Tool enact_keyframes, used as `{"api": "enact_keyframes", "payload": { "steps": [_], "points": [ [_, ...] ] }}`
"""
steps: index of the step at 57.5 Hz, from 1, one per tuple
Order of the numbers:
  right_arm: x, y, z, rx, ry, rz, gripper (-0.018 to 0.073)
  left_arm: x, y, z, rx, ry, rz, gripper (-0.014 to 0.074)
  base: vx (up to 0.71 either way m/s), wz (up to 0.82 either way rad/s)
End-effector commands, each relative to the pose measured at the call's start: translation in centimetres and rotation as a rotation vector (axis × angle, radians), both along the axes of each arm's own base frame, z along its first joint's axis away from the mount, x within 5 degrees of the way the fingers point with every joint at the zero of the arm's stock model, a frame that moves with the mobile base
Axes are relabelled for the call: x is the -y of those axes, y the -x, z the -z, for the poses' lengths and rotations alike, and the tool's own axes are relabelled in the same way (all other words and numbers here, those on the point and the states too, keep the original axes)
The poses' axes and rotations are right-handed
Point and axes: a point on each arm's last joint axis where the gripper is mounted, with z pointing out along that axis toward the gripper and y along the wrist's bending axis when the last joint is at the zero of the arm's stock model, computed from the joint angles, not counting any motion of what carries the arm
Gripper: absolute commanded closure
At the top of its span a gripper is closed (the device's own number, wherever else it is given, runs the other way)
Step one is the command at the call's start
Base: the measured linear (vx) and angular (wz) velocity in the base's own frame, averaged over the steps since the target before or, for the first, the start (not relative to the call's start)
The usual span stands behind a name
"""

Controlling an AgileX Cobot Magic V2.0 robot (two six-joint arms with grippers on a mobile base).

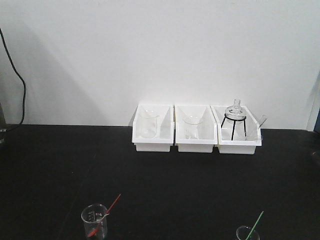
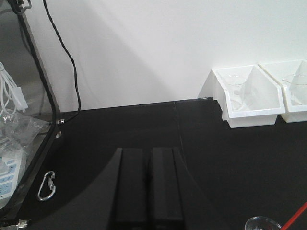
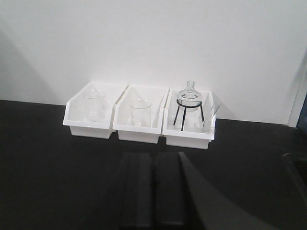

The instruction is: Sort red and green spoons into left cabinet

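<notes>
Neither spoon has been taken yet. The red spoon [image 1: 106, 213] leans in a glass beaker [image 1: 94, 221] near the front edge of the black worktop [image 1: 160, 175], left of centre. The green spoon [image 1: 256, 222] leans in a 2nd beaker [image 1: 247, 233] at the front edge, toward the right corner.

The left gripper [image 2: 148, 158] is clenched with nothing between its pads, and the right gripper [image 3: 153, 158] is likewise closed and empty. Both hang above bare worktop.

The red spoon looks like the likely 1st pick for the left arm, since its tip shows at the lower right of that wrist view. To do it well:

1. Spread the jaws before coming down.
2. Pinch the handle above the beaker rim.
3. Draw the spoon out along its own slant, so the light beaker does not tip or slide.

The left cabinet cannot be identified for certain. A clear-walled case [image 2: 29, 143] stands at the left edge of the worktop.

The left one of the 3 white bins [image 1: 195, 129] along the back edge is the likely target.

For writing, the beaker carries graduation marks too small to read. A pale blue packet [image 2: 6, 175] in the case has print that is not legible.
</notes>
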Motion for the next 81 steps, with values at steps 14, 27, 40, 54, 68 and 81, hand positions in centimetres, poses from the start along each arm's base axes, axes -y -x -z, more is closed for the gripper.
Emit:
{"api": "enact_keyframes", "payload": {
  "steps": [14, 27, 40, 54, 68, 81],
  "points": [
    [0.0, 0.1, -2.1, 0.119, -0.083, -0.004, 0.0065, 0.1, 0.3, -2.2, 0.132, 0.017, 0.015, 0.0162, 0.00, 0.00],
    [-0.3, 0.2, -1.9, 0.089, -0.236, -0.023, -0.0172, 0.2, 0.3, -2.1, 0.115, 0.060, 0.015, 0.0086, 0.00, 0.00],
    [-1.3, -3.1, 1.3, -0.180, -0.315, -0.035, -0.0134, 0.5, 0.3, -1.6, 0.050, 0.221, 0.023, 0.0087, 0.00, 0.00],
    [-2.1, -9.4, 6.5, -0.400, -0.432, 0.033, -0.0044, 0.4, 0.4, -0.9, -0.025, 0.199, 0.018, 0.0087, 0.00, 0.00],
    [-2.3, -14.0, 12.5, -0.551, -0.409, 0.113, -0.0007, 0.4, 0.5, -0.8, -0.039, 0.196, 0.017, 0.0087, 0.00, 0.00],
    [-2.1, -16.2, 15.9, -0.584, -0.406, 0.171, -0.0007, 0.4, 0.5, -0.8, -0.037, 0.148, 0.025, 0.0087, 0.00, 0.00]
  ]
}}
